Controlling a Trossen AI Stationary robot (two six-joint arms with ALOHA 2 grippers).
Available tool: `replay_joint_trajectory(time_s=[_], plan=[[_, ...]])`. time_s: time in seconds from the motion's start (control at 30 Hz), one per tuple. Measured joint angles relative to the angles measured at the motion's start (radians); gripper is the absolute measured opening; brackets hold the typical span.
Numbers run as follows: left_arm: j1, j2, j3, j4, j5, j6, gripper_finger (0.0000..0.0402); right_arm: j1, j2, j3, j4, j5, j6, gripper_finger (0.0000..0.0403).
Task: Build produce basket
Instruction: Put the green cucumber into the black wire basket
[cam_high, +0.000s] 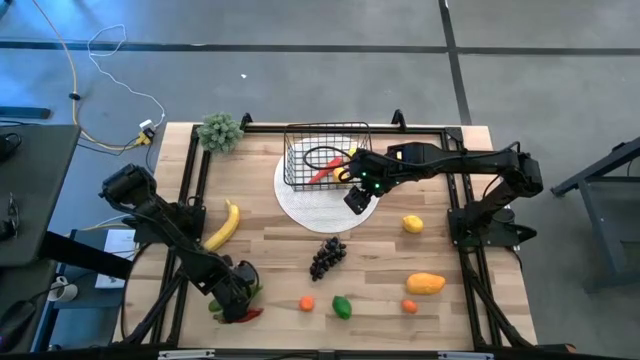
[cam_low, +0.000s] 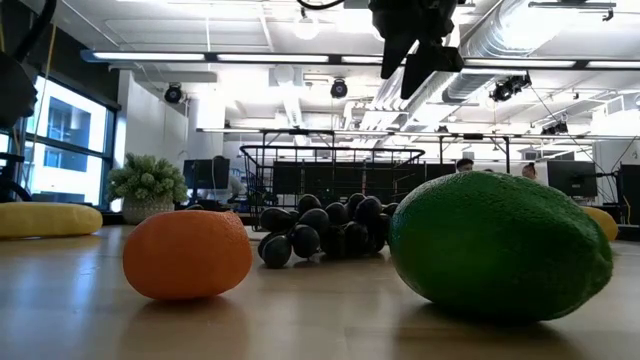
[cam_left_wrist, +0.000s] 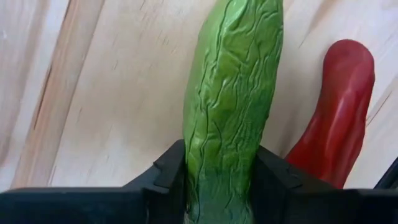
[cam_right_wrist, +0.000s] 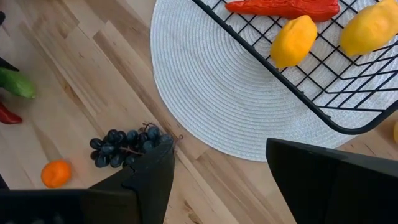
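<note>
A: Bottom left of the overhead view, the left gripper (cam_high: 237, 295) is clamped on a wrinkled green toy cucumber (cam_left_wrist: 231, 106), with a glossy red chilli (cam_left_wrist: 336, 118) lying just beside it on the wood.

B: And the right gripper (cam_high: 357, 197)?

A: Fingers spread, holding nothing, hovering over the round white woven mat (cam_right_wrist: 217, 87) at upper centre. The black wire-mesh basket (cam_high: 325, 157) sits on that mat, holding two yellow lemons (cam_right_wrist: 294, 40) and a red pepper (cam_right_wrist: 283, 7).

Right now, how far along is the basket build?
Done: a red chilli and two lemons are in the basket. In hand: left tool grips the cucumber. Left on the table: banana, grapes, mango, more. Right tool is open and empty beside the basket.
</note>
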Motion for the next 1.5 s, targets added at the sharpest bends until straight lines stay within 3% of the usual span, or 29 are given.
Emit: replay_joint_trajectory(time_s=[0.27,0.53,0.97,1.5], plan=[[0.068,0.003,0.062,-0.001,-0.016,0.092,0.0110,-0.017,-0.033,0.000,0.000,0.011,-0.002,0.0233],[0.223,-0.021,0.133,-0.057,-0.011,0.279,0.0110,-0.053,-0.067,-0.001,-0.002,0.035,-0.021,0.0233],[0.588,-0.197,0.222,-0.069,-0.015,0.602,0.0110,-0.165,-0.068,-0.001,-0.011,0.068,-0.108,0.0233],[1.021,-0.208,0.424,0.017,-0.019,1.016,0.0114,-0.314,-0.068,-0.001,0.041,0.071,-0.158,0.0233]])
